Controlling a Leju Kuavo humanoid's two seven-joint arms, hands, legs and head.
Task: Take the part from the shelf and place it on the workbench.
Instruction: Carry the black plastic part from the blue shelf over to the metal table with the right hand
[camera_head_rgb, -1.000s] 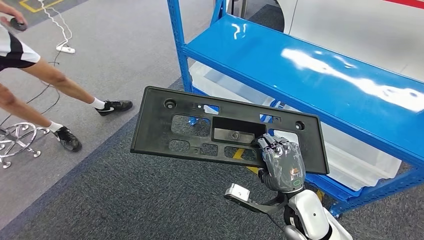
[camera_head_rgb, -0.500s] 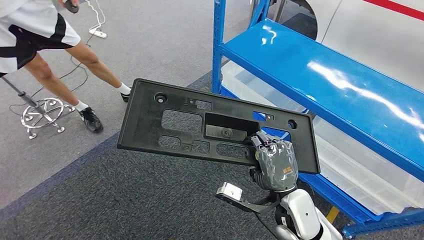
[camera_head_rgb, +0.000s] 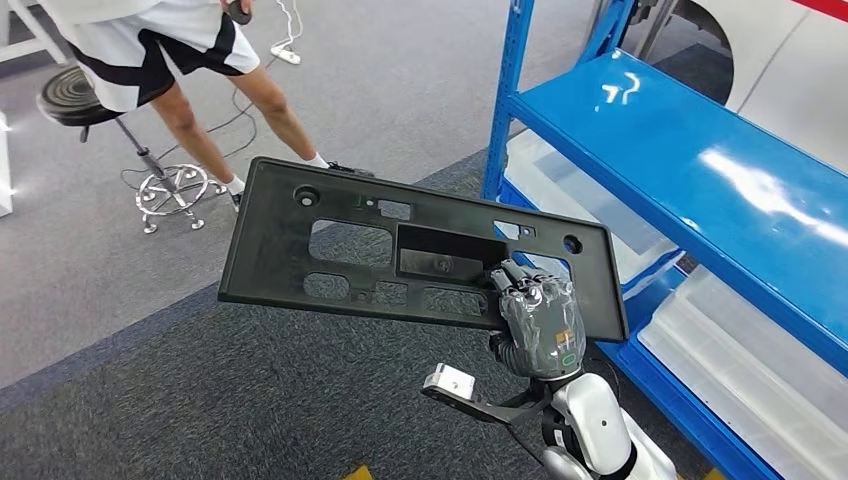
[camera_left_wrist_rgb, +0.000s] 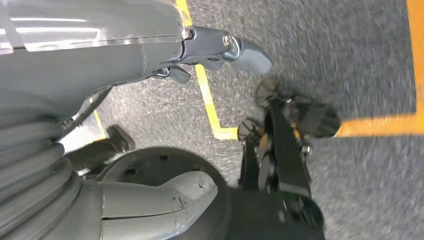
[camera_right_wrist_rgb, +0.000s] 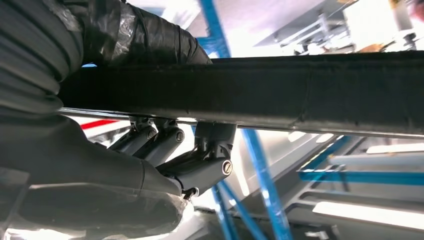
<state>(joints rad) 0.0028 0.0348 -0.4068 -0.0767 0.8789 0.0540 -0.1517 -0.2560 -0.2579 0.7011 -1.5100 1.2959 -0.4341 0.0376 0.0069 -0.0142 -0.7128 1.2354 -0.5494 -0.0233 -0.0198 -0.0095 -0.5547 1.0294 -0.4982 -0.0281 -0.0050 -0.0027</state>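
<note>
The part (camera_head_rgb: 400, 250) is a long, flat panel of matte black plastic, rectangular with rounded corners, a raised rim, several cut-out windows and a round hole near each upper corner. It is held in the air above grey carpet, tilted a little, its far long edge higher. The right hand (camera_head_rgb: 540, 325), wrapped in glossy grey film, grips the near long edge close to the panel's right end; in the right wrist view the dark fingers (camera_right_wrist_rgb: 165, 142) curl against one face of the panel's edge (camera_right_wrist_rgb: 300, 90) while the black-wrapped thumb bears on the other, so the panel is clamped between them.

To the right stands the shelf (camera_head_rgb: 700, 180), glossy blue steel with square posts; the panel's right end overlaps its lower rail in the head view, though how near they are in depth is unclear. Clear plastic bins (camera_head_rgb: 570, 190) sit under the blue deck. Open carpet lies to the left and below. A person (camera_head_rgb: 170, 60) stands by a chrome-footed stool (camera_head_rgb: 150, 170) beyond the panel's far left corner.

The left hand (camera_left_wrist_rgb: 150, 200) hangs over dark carpet crossed by yellow tape (camera_left_wrist_rgb: 210, 105); its fingers are spread
</note>
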